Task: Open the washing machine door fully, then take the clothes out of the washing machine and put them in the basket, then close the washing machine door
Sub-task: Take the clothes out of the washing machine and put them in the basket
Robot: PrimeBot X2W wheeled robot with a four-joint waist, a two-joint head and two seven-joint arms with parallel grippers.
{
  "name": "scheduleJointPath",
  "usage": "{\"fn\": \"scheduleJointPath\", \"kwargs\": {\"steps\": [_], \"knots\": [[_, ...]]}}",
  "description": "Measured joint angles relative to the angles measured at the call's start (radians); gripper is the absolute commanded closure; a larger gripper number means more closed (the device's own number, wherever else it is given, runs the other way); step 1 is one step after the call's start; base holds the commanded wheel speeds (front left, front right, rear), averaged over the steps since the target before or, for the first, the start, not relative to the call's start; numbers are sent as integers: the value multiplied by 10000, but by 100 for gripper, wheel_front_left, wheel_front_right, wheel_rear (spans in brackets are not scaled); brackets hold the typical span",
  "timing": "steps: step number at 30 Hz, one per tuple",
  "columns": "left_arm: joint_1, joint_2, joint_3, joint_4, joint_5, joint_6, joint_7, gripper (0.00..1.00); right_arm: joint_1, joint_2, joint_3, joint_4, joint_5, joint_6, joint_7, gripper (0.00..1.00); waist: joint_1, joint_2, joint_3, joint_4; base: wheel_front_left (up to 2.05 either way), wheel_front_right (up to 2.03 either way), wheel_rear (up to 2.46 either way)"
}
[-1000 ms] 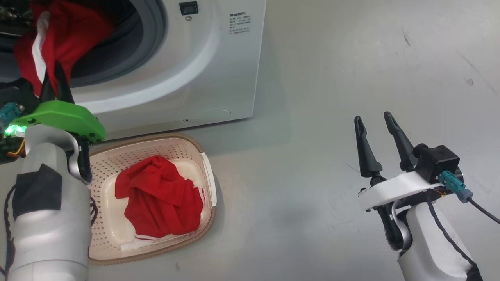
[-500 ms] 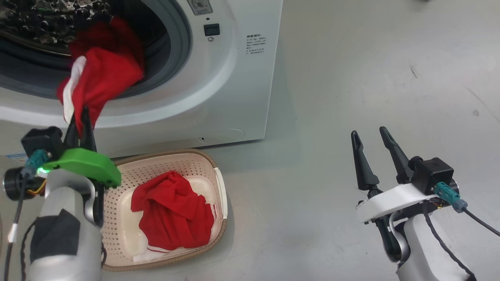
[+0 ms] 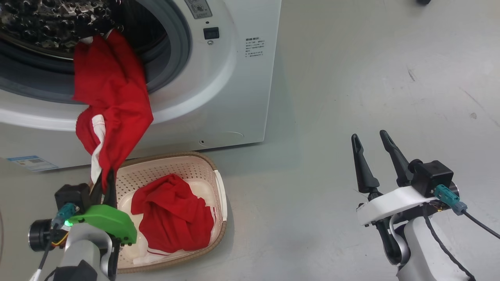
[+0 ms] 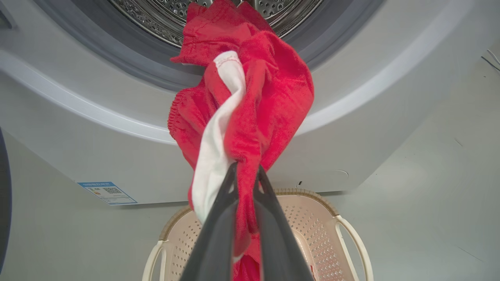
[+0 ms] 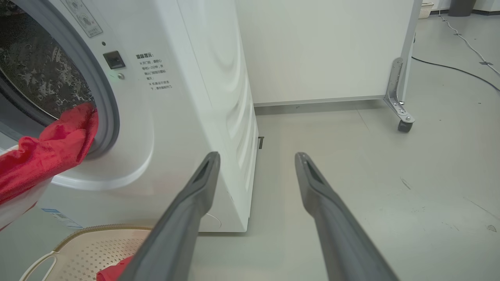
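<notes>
left gripper (image 4: pixel 246 171) clamped on the clothes (image 3: pixel 113 97) | garment hangs from the washing machine (image 3: pixel 234 78) mouth to above the basket (image 3: pixel 219 187), near left | right gripper (image 3: pixel 371 152) spread, empty | step: unloading | next: pull tail clear, release over basket

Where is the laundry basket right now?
In the head view, the basket sits on the floor at lower left, just before the washing machine, holding one red garment; the left claw grips a hanging garment at its left edge.

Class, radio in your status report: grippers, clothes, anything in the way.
Left gripper jaws shut on clothes trailing from washing machine. Right gripper jaws open, empty. Basket close, nothing between.
</notes>
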Motion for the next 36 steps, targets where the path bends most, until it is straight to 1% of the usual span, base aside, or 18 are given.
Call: {"fn": "scheduleJointPath", "kwargs": {"steps": [9, 17, 23, 25, 32, 36], "knots": [[945, 15, -1022, 537, -451, -144, 2, 100, 35, 0, 42, 90, 0, 6, 2, 0, 0, 0, -116, 20, 0, 0, 0], [1547, 21, -1743, 1126, -625, -148, 2, 100, 41, 2, 54, 140, -2, 75, 2, 0, 0, 0, -145, 9, 0, 0, 0], [1609, 29, -1919, 1329, -640, -123, 4, 100, 43, 0, 59, 165, -2, 75, 2, 0, 0, 0, -133, -20, 0, 0, 0], [1609, 29, -1964, 1367, -639, -40, 4, 100, 43, 0, 88, 159, -2, 77, 2, 0, 0, 0, -98, -39, 0, 0, 0], [1553, 36, -1979, 1507, -702, 136, 4, 100, 40, 2, 98, 117, -15, 94, 2, 0, 0, 0, 195, -157, 0, 0, 0], [1374, 38, -1994, 1492, -709, 148, 4, 100, 35, 2, 48, 48, -21, 92, 0, 0, 0, 0, 376, -215, 0, 0, 0]]}}
